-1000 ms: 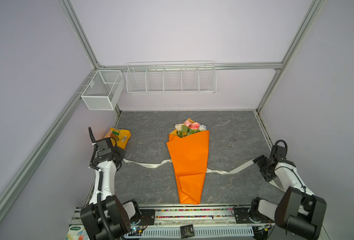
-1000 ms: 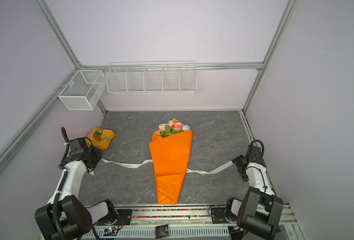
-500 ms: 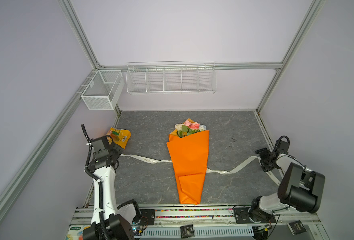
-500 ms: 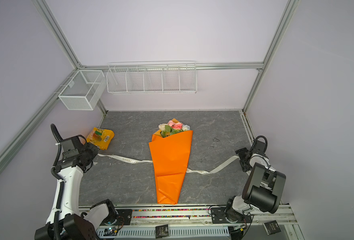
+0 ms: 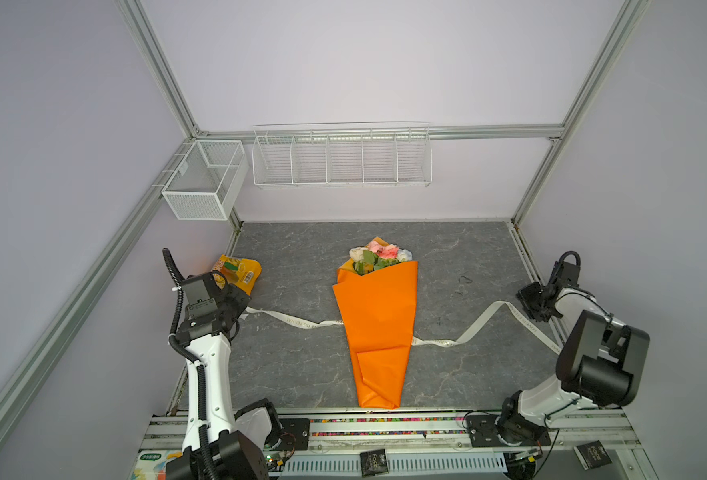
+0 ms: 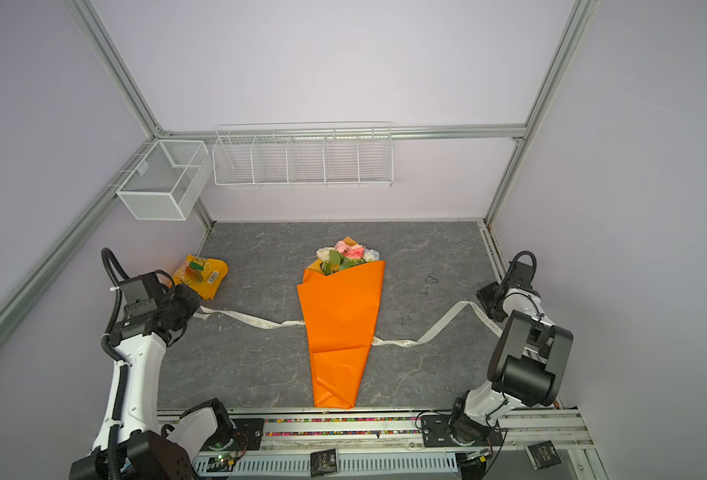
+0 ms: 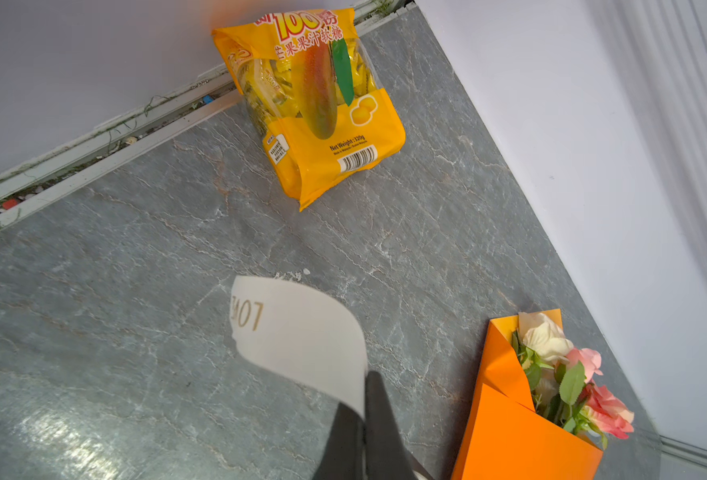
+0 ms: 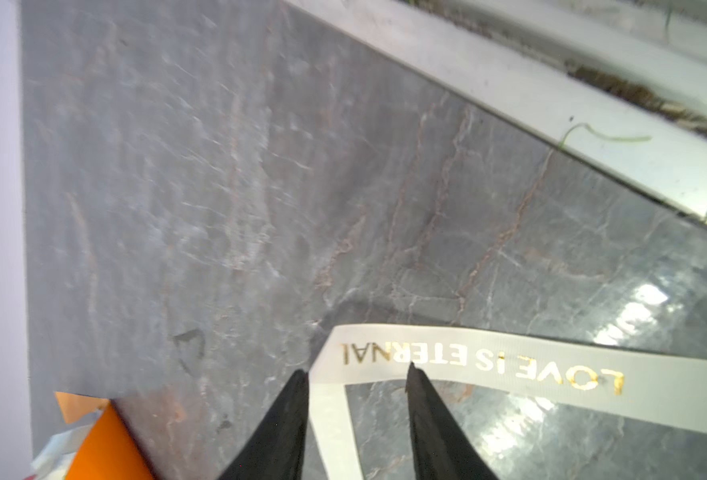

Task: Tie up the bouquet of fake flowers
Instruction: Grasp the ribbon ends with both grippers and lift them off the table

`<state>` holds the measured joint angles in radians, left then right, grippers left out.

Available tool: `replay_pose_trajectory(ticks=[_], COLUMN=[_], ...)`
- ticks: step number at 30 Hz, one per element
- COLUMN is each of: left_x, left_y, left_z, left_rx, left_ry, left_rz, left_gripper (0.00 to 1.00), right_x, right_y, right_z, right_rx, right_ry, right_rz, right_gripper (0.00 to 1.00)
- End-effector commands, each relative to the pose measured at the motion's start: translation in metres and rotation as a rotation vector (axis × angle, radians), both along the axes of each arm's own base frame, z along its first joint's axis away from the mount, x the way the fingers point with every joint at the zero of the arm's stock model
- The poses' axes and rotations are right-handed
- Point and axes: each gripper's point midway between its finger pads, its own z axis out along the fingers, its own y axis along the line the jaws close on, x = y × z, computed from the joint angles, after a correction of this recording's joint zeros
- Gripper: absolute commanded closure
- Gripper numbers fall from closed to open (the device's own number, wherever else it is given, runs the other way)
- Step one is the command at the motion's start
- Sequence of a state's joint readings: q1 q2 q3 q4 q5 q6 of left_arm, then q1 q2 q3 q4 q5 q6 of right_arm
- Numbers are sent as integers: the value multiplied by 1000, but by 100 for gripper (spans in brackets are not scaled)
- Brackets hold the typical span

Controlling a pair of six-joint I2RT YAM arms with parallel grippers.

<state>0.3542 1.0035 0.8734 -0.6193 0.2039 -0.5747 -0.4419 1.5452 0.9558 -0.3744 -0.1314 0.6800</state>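
Orange-wrapped bouquet (image 5: 374, 316) lies mid table (image 5: 460, 249) over the ribbon (image 5: 293, 321), untied. Your left gripper (image 7: 362, 399) pinches one ribbon end; right gripper (image 8: 357, 369) straddles the other w/ jaws apart. Cross & knot not yet done.

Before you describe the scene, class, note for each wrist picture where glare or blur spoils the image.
Left wrist view: glare whitens a patch of tabletop; the snack bag reads clearly. Right wrist view: the far tabletop is blurred, bright glare patches lie near the ribbon, whose gold lettering is sharp.
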Motion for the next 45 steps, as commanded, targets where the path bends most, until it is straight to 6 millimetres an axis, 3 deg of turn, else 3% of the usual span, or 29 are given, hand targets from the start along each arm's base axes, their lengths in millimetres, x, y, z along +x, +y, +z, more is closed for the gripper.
replay_pose_trajectory(ticks=[1, 4, 10, 15, 19, 23, 31, 33, 38, 45], left_x=[-2, -2, -1, 0, 1, 3, 3, 2, 1, 1], left_y=[-3, -4, -9, -15, -23, -32, -42, -45, -55, -84], left_z=[11, 13, 14, 9, 1, -3, -8, -8, -4, 23], left_rx=[15, 15, 1, -20, -45, -57, -68, -70, -70, -57], left_ry=[-18, -23, -27, -17, 1, 13, 32, 33, 27, -37], left_rz=[-29, -34, -60, -92, -135, -176, -224, -233, -277, -382], left_gripper=[100, 100, 100, 100, 100, 100, 100, 100, 100, 100], right_x=[-10, -4, 15, 22, 22, 27, 15, 15, 24, 32], right_y=[12, 31, 50, 52, 43, 43, 34, 32, 28, 36], right_z=[14, 4, -25, -45, -57, -67, -88, -87, -70, 2], right_rx=[17, 126, 249, 259, 217, 236, 193, 179, 132, -24], right_ry=[2, 11, 25, 55, 61, 71, 160, 155, 123, -6], right_rz=[9, -11, -72, -104, -145, -141, -179, -180, -115, 61], right_gripper=[35, 27, 30, 33, 35, 43, 66, 77, 93, 94])
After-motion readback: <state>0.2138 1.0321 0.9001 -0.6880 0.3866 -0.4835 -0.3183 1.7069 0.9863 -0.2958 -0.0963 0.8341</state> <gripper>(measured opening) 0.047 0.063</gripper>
